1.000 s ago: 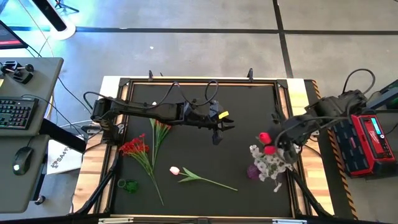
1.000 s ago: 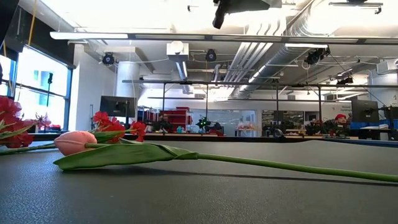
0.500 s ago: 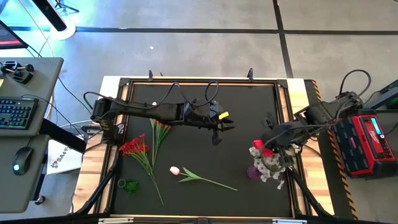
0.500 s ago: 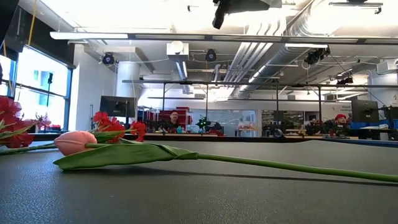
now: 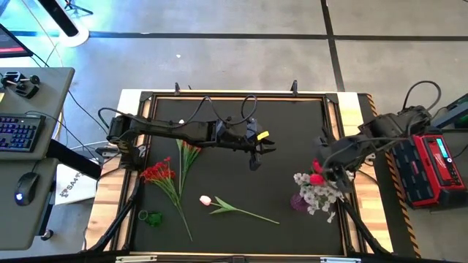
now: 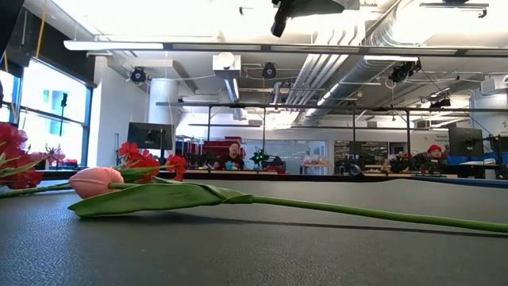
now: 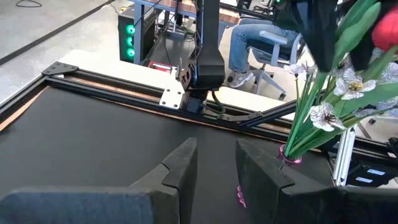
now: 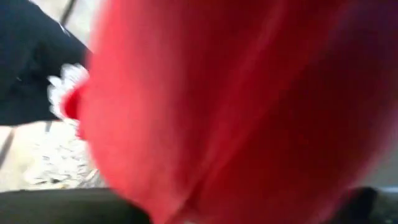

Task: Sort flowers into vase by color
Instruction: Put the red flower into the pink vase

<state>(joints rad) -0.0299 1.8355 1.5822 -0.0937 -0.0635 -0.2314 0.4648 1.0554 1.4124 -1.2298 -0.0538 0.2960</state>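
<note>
A red rosebud sits among white blossoms in the purple vase near the black mat's right edge, with the right gripper just above it; whether its fingers have let go of the bud cannot be told, since the right wrist view is filled by a blur of red petal; should the fingers cling to the stem as the arm lifts, the bud could come back out, or the light vase could tip and spill its bunch. The left gripper hangs over the middle of the mat, empty, its fingers a narrow gap apart; a reach for the next stem with so slim a gap could push the flower aside rather than straddle it. Left on the mat lie a pink tulip on its long green stem toward the front, a red blossom sprig at the left, and a thin sprig beside it whose heads are too small to name; a small green object near the front-left corner cannot be identified. From the low view only the tulip, red blossoms and part of the left gripper show; the vase and right gripper fall outside it. A seated person shows beyond the table, cut off above the waist.
</note>
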